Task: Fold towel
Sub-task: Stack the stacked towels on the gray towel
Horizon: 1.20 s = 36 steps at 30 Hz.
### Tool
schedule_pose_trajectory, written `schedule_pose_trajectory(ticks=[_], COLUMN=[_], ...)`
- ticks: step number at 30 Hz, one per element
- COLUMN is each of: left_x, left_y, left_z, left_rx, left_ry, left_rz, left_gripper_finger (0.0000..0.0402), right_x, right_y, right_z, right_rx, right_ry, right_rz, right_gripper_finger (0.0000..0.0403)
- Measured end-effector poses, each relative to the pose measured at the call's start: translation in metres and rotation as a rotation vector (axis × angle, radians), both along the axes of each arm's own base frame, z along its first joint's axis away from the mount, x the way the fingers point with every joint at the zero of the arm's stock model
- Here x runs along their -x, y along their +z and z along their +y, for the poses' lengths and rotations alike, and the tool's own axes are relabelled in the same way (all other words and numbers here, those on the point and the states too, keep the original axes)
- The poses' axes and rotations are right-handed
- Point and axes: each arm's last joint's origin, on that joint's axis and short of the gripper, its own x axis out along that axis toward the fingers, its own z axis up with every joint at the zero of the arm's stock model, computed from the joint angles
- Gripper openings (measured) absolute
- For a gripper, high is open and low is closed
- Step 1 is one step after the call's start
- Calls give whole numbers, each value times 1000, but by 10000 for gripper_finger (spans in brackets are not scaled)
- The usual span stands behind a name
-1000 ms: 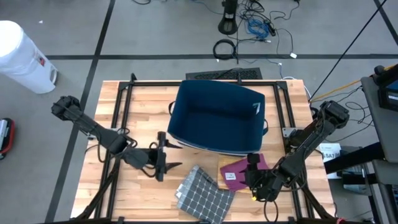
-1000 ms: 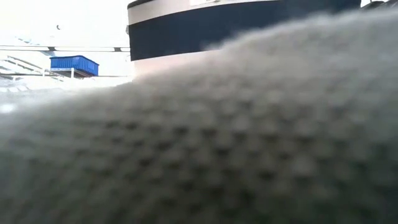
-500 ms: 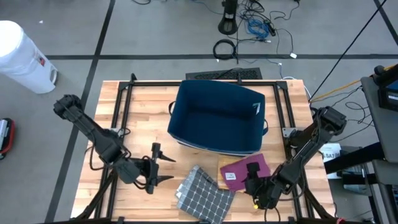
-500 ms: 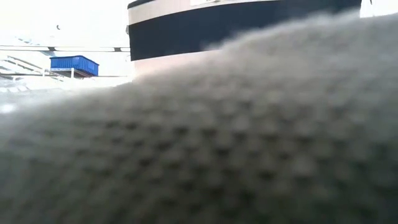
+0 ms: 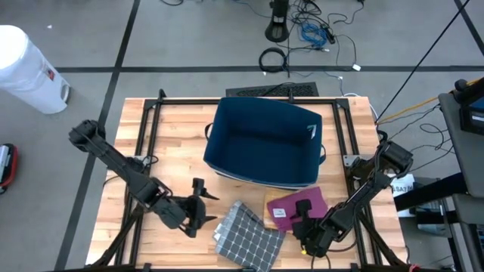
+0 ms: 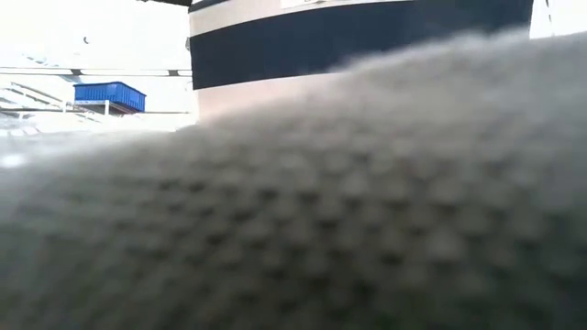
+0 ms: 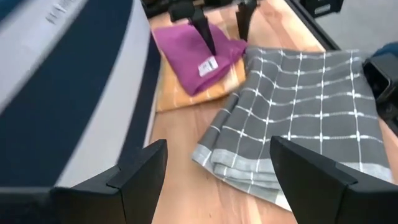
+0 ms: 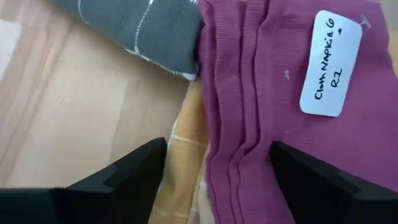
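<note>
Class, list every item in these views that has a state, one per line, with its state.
grey checked towel: folded, flat on table
purple napkin: folded, lying on yellow cloth
yellow cloth: folded, under napkin
blue bin: upright, open-topped
left gripper: open, holding nothing
right gripper: open, holding nothing

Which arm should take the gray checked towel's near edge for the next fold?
Probably left. The left end effector stands open just beside the gray towel, facing its folded edge. The right end effector is open too, but over the purple napkin.
</note>
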Motion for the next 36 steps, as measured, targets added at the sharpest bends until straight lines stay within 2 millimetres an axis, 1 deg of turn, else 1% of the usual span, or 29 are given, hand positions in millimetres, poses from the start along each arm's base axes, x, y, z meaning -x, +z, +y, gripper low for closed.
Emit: schedule_pose_trajectory(ticks=[2, 5, 8, 12, 13, 15, 17, 20, 22, 28, 32, 34, 36], left_x=[-2, -5, -8, -13, -14, -18, -20, -24, -25, -29, -30, -30, -30], left_y=[-5, -10, -13, -17, -18, -21, -24, -28, -29, -28, -28, -28, -28], left_z=[-2, -4, -5, -4, -4, -4, -3, 0, 1, 6, 7, 7, 7], left_rx=[-2, 3, 20, 33, 33, 33, 26, 21, 21, 38, 39, 39, 41], left_ry=[-9, -25, -47, -54, -53, -47, -41, -27, -18, 10, 13, 13, 13], left_rz=[20, 36, 51, 67, 71, 70, 80, 88, 91, 81, 81, 81, 81], left_gripper_finger=[291, 291, 291, 291, 291, 291, 291, 291, 291, 291, 291, 291, 291], right_x=[0, -1, -1, 2, 3, 6, 7, 5, 2, -15, -28, -35, -42], right_y=[-2, -2, 0, 3, 5, 8, 16, 32, 45, 92, 124, 136, 141], right_z=[-2, -6, -13, -27, -30, -36, -43, -46, -47, -38, -29, -27, -26], right_rx=[10, 22, 63, 146, 161, 196, 200, 140, 64, -177, -284, -313, -320], right_ry=[-27, -67, -96, -157, -171, -221, -268, -305, -328, -340, -345, -351, -364], right_rz=[6, 0, 12, 41, 49, 35, 12, -49, -88, -169, -217, -241, -251], right_gripper_finger=[280, 242, 170, 44, 28, 26, 26, 26, 26, 26, 26, 26, 26])
